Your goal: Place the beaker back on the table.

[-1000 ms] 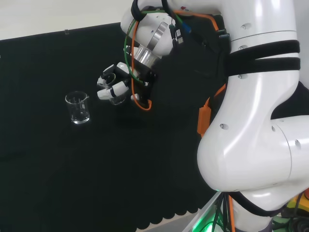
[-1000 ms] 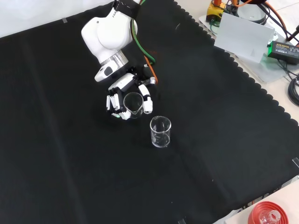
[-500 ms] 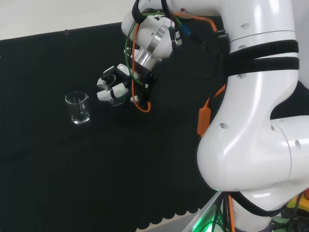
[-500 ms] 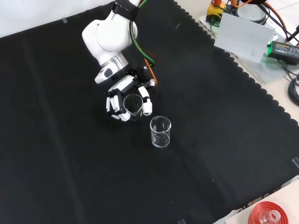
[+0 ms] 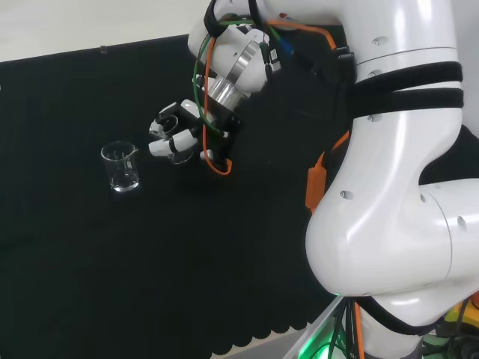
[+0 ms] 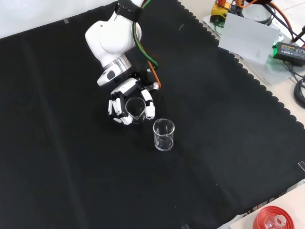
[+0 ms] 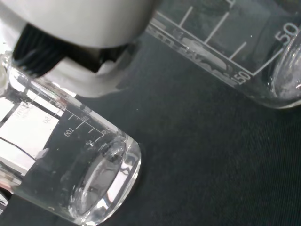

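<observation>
The robot hand [image 6: 127, 102] grasps a clear glass beaker [image 6: 135, 109], fingers curled round its wall, low over the black cloth of the tabletop [image 6: 228, 143]. A second beaker [image 6: 163, 135] stands upright just beside it, lower right in the front view and to the left in the head view [image 5: 121, 166]. The wrist view shows the held beaker's base [image 7: 101, 181] and printed graduations, plus the second beaker's wall [image 7: 235, 47].

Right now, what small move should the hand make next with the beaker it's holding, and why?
Probably lower a touch more, then release: the hand has fingers curled round the held beaker, whose base looks just above the cloth, beside the standing beaker.
</observation>
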Tool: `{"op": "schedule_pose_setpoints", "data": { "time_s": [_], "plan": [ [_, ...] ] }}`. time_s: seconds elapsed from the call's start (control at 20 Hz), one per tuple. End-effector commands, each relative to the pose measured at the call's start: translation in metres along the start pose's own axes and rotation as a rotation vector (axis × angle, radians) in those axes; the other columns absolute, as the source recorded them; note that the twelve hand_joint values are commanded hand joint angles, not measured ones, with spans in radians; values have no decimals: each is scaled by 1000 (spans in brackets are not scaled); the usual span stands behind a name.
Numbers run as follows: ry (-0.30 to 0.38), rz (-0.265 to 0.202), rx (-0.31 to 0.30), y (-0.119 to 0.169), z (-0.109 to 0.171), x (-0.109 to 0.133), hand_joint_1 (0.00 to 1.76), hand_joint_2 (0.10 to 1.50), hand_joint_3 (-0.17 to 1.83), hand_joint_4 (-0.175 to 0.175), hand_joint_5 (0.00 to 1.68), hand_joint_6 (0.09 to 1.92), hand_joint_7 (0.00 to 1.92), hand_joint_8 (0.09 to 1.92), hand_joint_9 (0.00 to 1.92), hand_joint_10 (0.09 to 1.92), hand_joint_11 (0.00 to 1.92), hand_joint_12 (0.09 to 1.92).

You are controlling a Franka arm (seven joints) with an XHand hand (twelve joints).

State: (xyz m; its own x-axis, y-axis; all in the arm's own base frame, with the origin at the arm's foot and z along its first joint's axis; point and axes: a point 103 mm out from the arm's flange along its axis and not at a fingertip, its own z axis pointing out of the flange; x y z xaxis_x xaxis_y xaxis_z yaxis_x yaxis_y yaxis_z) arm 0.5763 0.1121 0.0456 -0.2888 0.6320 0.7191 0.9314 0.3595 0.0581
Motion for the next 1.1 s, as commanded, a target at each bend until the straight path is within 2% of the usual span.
{"op": "schedule_pose_setpoints", "data": {
  "time_s": [0.05,0.3,0.45,0.55,0.75,0.8,0.85,0.95,1.0,1.05,1.1],
  "plan": [
    [10,25,12,0,3,0,1306,523,795,78,1359,565,1653,87,1190,351,775,1095],
    [6,27,16,-1,2,0,1302,550,753,89,1356,565,1633,87,1188,349,771,1094],
    [7,23,10,-1,2,0,1293,634,619,80,1330,563,1595,87,1173,348,754,1100],
    [0,19,14,-1,2,0,1204,668,578,89,1331,534,1559,87,1161,350,737,1109],
    [-1,8,30,-1,2,0,1138,781,419,97,1259,604,1404,87,1099,371,664,1156],
    [7,9,33,-1,3,0,1124,819,366,111,1226,646,1350,87,1072,381,637,1172],
    [4,6,33,-1,3,0,1119,794,357,80,1127,700,1295,87,1041,398,611,1185],
    [-13,4,38,-1,3,0,1115,692,471,25,960,802,1209,87,983,450,564,1213],
    [-16,9,55,-1,3,0,1110,646,538,13,898,836,1169,87,946,477,533,1229],
    [-9,12,54,-8,3,-13,1102,608,591,8,848,863,1134,87,911,505,499,1246],
    [-184,14,186,-12,6,-20,1090,579,628,7,810,883,1107,87,880,529,470,1262]
  ]
}}
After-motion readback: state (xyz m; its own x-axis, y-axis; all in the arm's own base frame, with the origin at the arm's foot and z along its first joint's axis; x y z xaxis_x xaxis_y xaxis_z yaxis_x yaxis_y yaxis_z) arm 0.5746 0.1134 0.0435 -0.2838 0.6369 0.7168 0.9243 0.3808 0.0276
